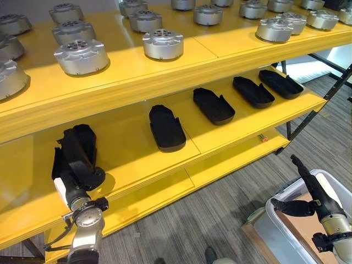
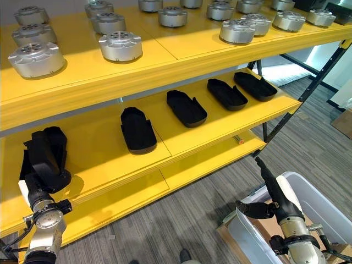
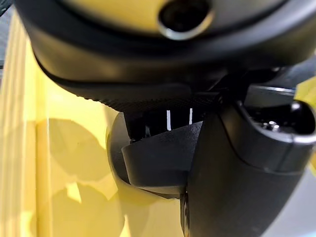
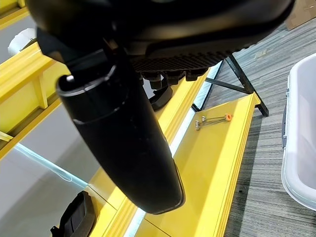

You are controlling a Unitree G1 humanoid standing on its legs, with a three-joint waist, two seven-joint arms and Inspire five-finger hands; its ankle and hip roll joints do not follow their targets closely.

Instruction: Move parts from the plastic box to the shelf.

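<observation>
While the left hand [image 1: 77, 165] curled round a black part [image 1: 77, 144] on the shelf [image 1: 132, 146], four parts lay alongside, right hand [image 1: 316, 198] straight-fingered, empty, over the box [image 1: 286, 236].

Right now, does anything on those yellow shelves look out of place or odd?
One small thing: an orange-tipped metal tool lies alone on the lowest shelf, unlike anything else stored there. The four black parts on the middle shelf lie flat in a neat row, and the left hand rests on a fifth.
</observation>
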